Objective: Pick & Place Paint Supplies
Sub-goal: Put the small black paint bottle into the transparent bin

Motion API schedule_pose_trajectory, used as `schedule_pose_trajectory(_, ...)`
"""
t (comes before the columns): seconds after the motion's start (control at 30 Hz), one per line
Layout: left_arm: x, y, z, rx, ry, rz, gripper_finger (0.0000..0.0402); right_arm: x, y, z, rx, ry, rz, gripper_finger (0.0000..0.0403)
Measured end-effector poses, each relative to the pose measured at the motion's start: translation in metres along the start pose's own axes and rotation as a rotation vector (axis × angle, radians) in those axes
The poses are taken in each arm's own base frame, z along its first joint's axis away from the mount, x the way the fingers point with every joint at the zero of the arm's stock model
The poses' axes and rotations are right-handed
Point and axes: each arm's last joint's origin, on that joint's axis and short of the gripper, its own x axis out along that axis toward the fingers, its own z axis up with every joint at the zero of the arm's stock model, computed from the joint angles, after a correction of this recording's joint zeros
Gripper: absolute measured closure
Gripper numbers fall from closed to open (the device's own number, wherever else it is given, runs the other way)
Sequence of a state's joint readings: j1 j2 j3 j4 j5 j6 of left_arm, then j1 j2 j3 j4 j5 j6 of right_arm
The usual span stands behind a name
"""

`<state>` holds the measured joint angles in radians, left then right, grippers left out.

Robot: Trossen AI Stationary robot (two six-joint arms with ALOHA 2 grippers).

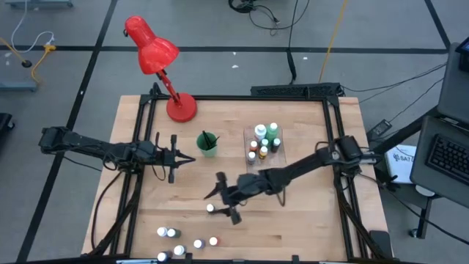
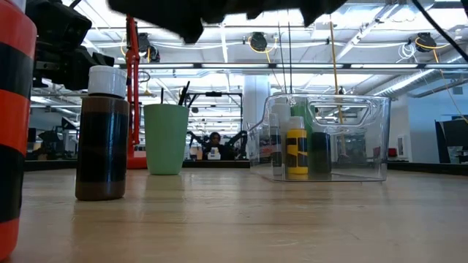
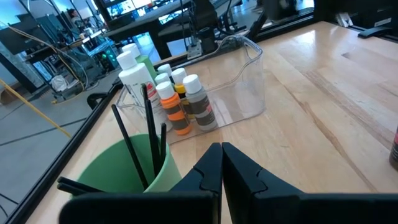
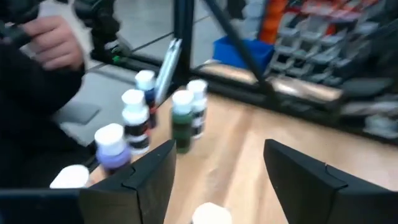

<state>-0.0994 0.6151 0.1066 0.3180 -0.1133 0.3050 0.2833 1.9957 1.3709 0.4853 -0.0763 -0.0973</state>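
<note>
Several small white-capped paint bottles [image 1: 187,243] stand near the table's front edge. One more bottle [image 1: 210,208] stands apart, mid-table. My right gripper [image 1: 223,198] hovers open just beside that bottle, and its white cap [image 4: 211,214] shows low between the fingers [image 4: 149,177], untouched. A green cup [image 1: 207,144] holds dark brushes [image 3: 149,130]. Next to it, a clear bin [image 1: 264,143] holds several bottles [image 3: 186,102]. My left gripper [image 1: 179,158] waits shut, left of the cup, holding nothing.
A red desk lamp [image 1: 157,59] stands on its base at the table's far left. A dark brown bottle [image 2: 102,139] and an orange-and-black bottle [image 2: 14,124] stand close to the low camera. A person's hand [image 4: 56,40] shows beyond the table's near edge.
</note>
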Motion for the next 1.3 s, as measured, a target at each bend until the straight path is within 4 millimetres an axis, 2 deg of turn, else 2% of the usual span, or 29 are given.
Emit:
schedule_pose_trajectory(0.13, 0.000, 0.000, 0.000, 0.001, 0.001, -0.001, 0.0387, 0.010, -0.008, -0.010, 0.089, -0.008, 0.124, 0.0156)
schedule_pose_trajectory(0.43, 0.000, 0.000, 0.000, -0.003, -0.002, -0.004, 0.0387, 0.024, -0.011, -0.046, 0.136, 0.088, 0.127, 0.0145)
schedule_pose_trajectory(0.87, 0.000, 0.000, 0.001, -0.006, -0.012, -0.007, 0.0387, 0.026, -0.013, -0.056, 0.142, 0.128, 0.123, 0.0157)
schedule_pose_trajectory(1.1, 0.000, 0.000, 0.001, -0.008, -0.014, -0.006, 0.0387, 0.026, -0.012, -0.058, 0.156, 0.151, 0.123, 0.0203)
schedule_pose_trajectory(1.3, 0.000, 0.000, 0.001, -0.008, -0.014, -0.006, 0.0387, 0.026, -0.013, -0.057, 0.166, 0.143, 0.118, 0.0281)
